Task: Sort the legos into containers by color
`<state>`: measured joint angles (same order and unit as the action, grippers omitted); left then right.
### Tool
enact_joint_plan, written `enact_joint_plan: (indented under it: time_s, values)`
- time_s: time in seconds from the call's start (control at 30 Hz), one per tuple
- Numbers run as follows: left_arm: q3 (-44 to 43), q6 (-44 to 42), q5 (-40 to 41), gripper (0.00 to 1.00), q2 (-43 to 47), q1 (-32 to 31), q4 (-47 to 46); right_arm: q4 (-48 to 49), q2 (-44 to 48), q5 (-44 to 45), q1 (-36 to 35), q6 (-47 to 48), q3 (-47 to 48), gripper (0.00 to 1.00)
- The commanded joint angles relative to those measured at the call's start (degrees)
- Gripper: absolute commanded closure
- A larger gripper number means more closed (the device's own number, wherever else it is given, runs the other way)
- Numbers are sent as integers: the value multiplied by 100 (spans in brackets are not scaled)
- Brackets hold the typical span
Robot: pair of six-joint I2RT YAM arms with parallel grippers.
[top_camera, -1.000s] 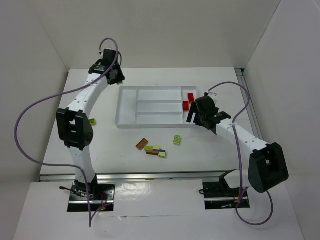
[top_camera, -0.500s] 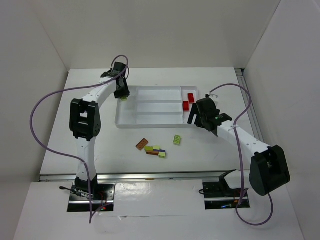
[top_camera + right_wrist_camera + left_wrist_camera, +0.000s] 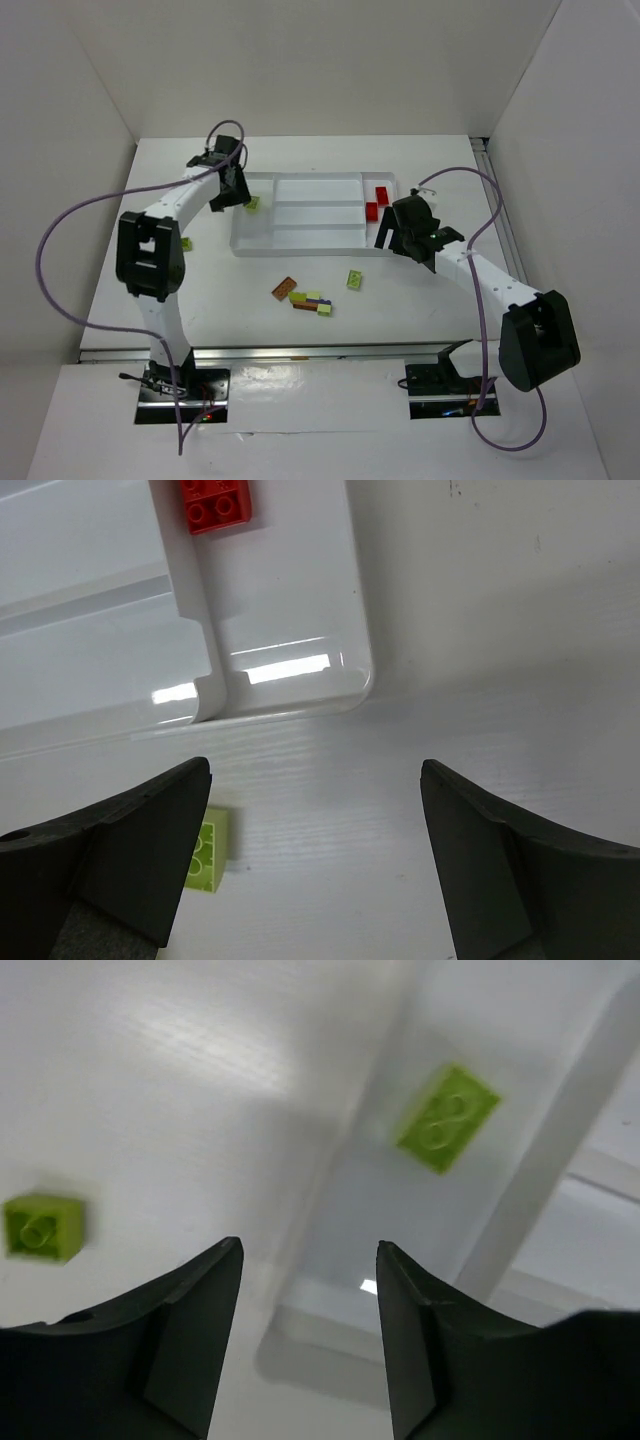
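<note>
The white tray (image 3: 300, 249) lies mid-table. A lime green lego (image 3: 253, 203) rests in its narrow left end section, also seen in the left wrist view (image 3: 447, 1118). My left gripper (image 3: 236, 196) hovers just left of that brick, open and empty (image 3: 308, 1260), over the tray's left edge (image 3: 350, 1260). Two red legos (image 3: 376, 201) lie in the right end section; one (image 3: 215, 502) shows in the right wrist view. My right gripper (image 3: 388, 238) is open and empty (image 3: 315, 770) above the table by the tray's front right corner (image 3: 300, 600).
Loose legos lie in front of the tray: a lime one (image 3: 354, 280) (image 3: 205, 850), a brown-orange one (image 3: 285, 288), and a small cluster (image 3: 312, 302) of lime, purple and brown. Another lime lego (image 3: 186, 243) (image 3: 42, 1226) sits left of the tray. White walls enclose the table.
My left gripper swung from the back left to the tray's left end, opened, and the lime lego now lies in that section. The right arm barely moved.
</note>
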<state>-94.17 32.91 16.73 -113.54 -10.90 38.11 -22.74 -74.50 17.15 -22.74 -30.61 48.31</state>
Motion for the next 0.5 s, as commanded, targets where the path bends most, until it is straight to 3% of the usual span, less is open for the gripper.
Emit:
enact_joint_plan:
  time_s: [0.0,0.1,0.13,0.27,0.47]
  values:
    - [1073,752,524,34,1200,798,100,138,-82,34,-46,117,29,7]
    - [1970,1323,305,25,2062,1447,-180,261,-143,-97,-46,117,29,7]
    - [2399,1454,183,12,2168,1589,-233,340,-196,-97,-46,117,29,7]
    - [2570,1684,-230,7,1793,2160,-14,393,-381,-221,-99,169,82,7]
    - [2368,1737,-109,7,1203,2267,83,341,-320,-168,-99,222,134,7]
